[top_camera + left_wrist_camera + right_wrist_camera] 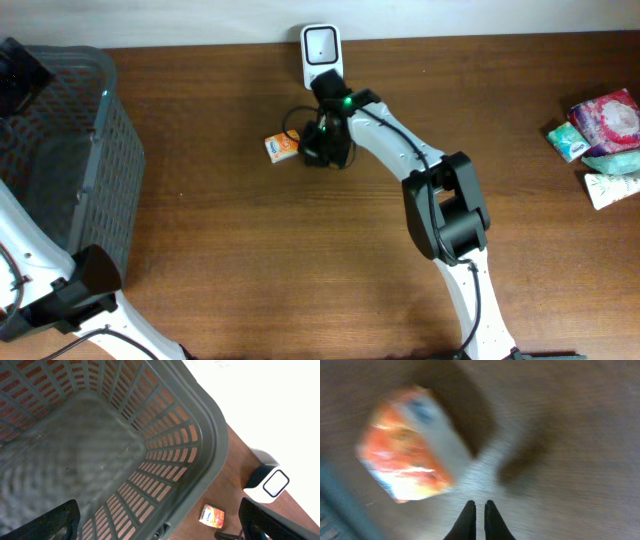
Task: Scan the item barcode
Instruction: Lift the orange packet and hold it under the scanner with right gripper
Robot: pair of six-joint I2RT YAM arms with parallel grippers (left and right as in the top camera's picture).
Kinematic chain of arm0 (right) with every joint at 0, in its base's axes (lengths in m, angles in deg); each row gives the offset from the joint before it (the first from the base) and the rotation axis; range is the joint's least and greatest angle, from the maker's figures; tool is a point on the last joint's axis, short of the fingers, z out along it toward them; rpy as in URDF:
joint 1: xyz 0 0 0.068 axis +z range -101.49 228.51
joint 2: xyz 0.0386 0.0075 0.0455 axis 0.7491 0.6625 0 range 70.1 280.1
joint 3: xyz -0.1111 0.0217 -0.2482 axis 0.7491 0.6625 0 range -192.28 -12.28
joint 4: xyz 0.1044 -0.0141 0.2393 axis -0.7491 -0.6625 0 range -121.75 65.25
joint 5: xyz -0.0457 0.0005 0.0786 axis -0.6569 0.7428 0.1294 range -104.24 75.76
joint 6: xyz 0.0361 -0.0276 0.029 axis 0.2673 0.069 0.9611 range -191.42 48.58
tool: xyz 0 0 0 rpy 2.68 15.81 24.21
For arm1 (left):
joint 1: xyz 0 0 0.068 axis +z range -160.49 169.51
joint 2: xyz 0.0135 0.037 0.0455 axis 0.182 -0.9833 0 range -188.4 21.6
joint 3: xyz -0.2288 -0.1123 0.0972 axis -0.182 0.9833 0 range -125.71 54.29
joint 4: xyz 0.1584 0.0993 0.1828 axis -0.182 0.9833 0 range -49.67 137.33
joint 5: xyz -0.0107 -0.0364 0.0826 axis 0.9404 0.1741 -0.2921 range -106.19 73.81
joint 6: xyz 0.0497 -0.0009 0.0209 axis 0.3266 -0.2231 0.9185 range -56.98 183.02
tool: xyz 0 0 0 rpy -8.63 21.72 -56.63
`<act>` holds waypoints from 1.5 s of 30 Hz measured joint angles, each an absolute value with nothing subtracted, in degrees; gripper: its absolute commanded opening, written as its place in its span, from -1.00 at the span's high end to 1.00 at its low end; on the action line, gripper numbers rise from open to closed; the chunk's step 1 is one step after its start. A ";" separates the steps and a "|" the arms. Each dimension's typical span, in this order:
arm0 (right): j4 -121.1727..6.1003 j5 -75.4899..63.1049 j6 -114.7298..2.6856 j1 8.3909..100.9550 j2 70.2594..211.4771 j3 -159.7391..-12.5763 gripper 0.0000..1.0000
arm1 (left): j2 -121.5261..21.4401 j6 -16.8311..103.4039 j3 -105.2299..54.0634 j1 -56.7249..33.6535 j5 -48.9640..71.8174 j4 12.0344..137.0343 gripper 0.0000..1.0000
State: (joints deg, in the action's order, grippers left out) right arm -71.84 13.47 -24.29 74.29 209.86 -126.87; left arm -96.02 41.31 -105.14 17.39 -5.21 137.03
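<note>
Step in hand: picking up the box (410, 445) so its barcode can be shown to the scanner (320, 48); judged early, since nothing is grasped yet
Right claw (480, 504): clenched on nothing; its two fingertips are pressed together over bare table (250, 260), with the box apart from them, ahead and to the left in the wrist view
Box: a small orange and white carton lying on the table, just beside the right claw and near the scanner, on the basket side of it; the wrist view is blurred, so I cannot tell which face carries the barcode
Left claw (157, 517): released, fingers spread wide; it hangs above the basket (105, 90) and holds nothing
Next move calls for: opening the right claw, shifting it over the box, closing across the narrow sides, then lifting and turning the barcode face toward the scanner window; the code may need hunting for
Scanner: white, upright at the far edge of the table, just behind the right arm's wrist
Around: the grey basket at the left looks empty in the left wrist view; a heap of packets (600, 135) lies well apart at the right
In the way: nothing lies between the box and the scanner; the risk, as I judge it, is nudging the light box aside during the grasp
</note>
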 measured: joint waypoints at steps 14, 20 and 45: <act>-56.96 -0.43 3.36 80.80 209.86 -126.58 0.39 | -96.02 41.31 -105.14 17.39 -5.21 137.01 -0.98; -59.93 -2.90 1.86 81.07 211.17 -126.98 0.92 | -96.02 41.31 -105.14 17.39 -5.21 137.01 -0.98; -67.38 72.70 -77.79 50.90 208.66 -127.06 0.92 | -96.02 41.33 -105.14 17.39 -5.21 137.01 -0.98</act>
State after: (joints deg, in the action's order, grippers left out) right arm -67.38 72.70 -77.79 50.90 208.66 -127.06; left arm -96.02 41.33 -105.14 17.39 -5.21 137.01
